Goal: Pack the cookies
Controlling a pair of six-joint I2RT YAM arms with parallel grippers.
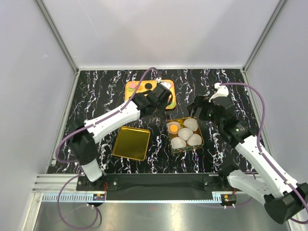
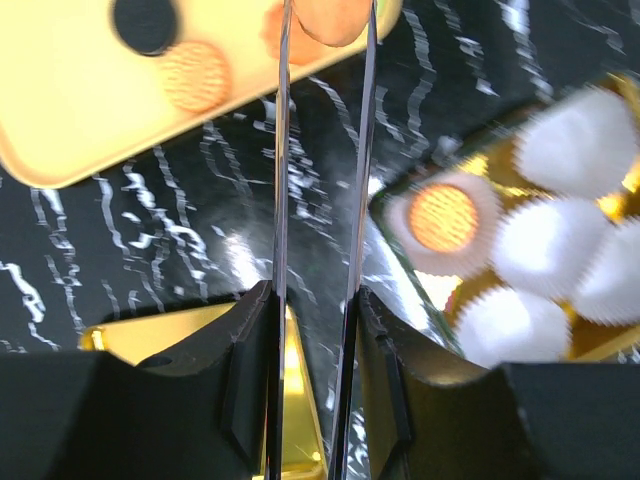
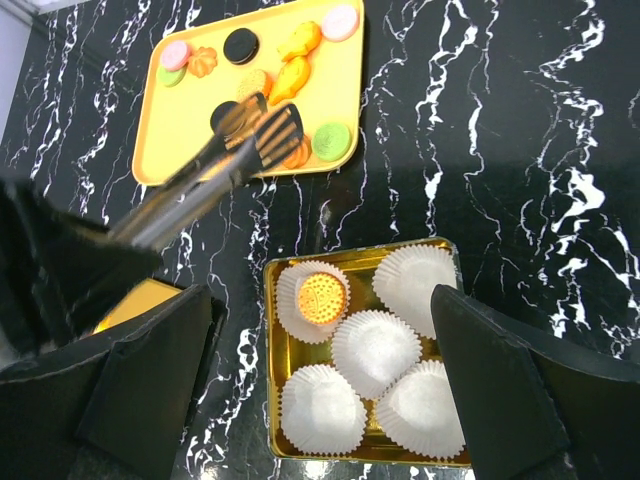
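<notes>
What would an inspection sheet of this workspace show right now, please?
Surface: black marbled table.
Job's things: cookies on yellow tray; packed cookie in one of five paper cups inside gold tin.
Clutter: gold lid lying left of the tin.
Grippers: left gripper shut on tongs pinching an orange cookie; right gripper open, near the tin.
Cables: purple cables looped along both arms.
Surroundings: white walls.

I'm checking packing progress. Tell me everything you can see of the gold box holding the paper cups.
The gold box is a shiny, metal-looking rectangular tin, open on top, resting flat on the black marbled table. Inside sit five white fluted paper cups, crowded together; the far-left one holds an orange cookie, the other four look empty.
</notes>
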